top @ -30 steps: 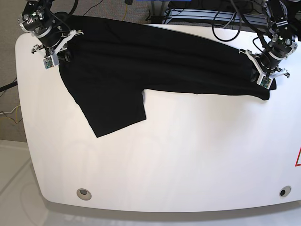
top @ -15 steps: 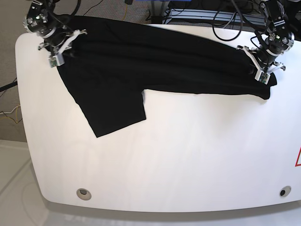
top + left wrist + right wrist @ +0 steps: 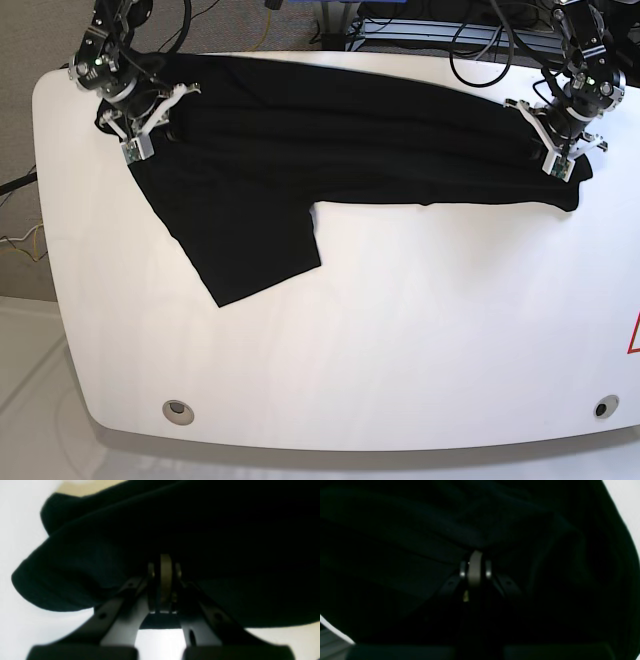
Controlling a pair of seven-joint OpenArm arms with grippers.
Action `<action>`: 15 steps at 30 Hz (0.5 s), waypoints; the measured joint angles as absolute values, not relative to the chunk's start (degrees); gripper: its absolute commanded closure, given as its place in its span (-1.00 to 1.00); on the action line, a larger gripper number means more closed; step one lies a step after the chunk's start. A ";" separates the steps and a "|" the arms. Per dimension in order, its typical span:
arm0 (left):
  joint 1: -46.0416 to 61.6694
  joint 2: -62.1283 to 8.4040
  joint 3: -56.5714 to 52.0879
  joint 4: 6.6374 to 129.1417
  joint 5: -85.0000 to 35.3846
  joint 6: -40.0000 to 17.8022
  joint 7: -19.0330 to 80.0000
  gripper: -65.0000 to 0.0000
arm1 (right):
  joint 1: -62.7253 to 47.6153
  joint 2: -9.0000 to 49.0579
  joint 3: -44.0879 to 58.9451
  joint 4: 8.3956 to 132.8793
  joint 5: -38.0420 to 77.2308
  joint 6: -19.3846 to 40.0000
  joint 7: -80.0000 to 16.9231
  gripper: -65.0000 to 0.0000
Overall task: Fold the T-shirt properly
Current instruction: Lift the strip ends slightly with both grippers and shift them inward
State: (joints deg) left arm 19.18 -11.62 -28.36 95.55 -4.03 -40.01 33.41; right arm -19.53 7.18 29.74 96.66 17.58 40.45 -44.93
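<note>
T-shirt position: black T-shirt [image 3: 330, 135] lies across the far half of the white table [image 3: 400, 340], stretched as a long band between the two arms, one sleeve [image 3: 250, 245] hanging toward the near side as a flap.
Change since a second ago: the right gripper [image 3: 143, 128] has travelled rightward and down in the base view, dragging its end of the cloth with it; the sleeve flap has slid a little to the right and nearer. The left gripper [image 3: 562, 150] has shifted back a touch, and its corner of the fabric follows.
Meaning for the task: I judge this a straightening pull, drawing the garment taut and square before any fold is laid; no fold is made yet.
Right claw: clenched on the T-shirt; its wrist view shows the fingertips [image 3: 475, 567] pressed together with dark fabric bunched all around.
Left claw: clenched on the T-shirt too; its fingertips [image 3: 165, 575] meet under a rolled edge of cloth, with white table showing beneath.
Long axis: runs side to side in the base view, sloping gently down from the right gripper to the left gripper.
Pointing: sleeve end near the right gripper; which end is collar or hem I cannot tell.
Printed mark: not visible.
</note>
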 measured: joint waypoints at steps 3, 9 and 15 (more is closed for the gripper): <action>18.59 -11.62 -28.36 95.55 -4.14 -39.94 32.93 1.00 | -17.82 7.16 29.78 95.39 17.56 40.58 -44.73 1.00; 18.24 -11.57 -28.34 95.53 -4.16 -40.03 33.41 1.00 | -14.15 7.20 29.54 94.02 15.81 40.51 -45.54 1.00; 15.57 -11.64 -28.34 94.52 -4.38 -39.97 32.82 1.00 | -12.27 7.18 29.54 93.71 15.14 40.53 -46.57 1.00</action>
State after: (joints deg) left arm 15.57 -11.64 -28.34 94.52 -4.38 -39.97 32.82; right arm -12.27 7.18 29.54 93.71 15.14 40.53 -46.57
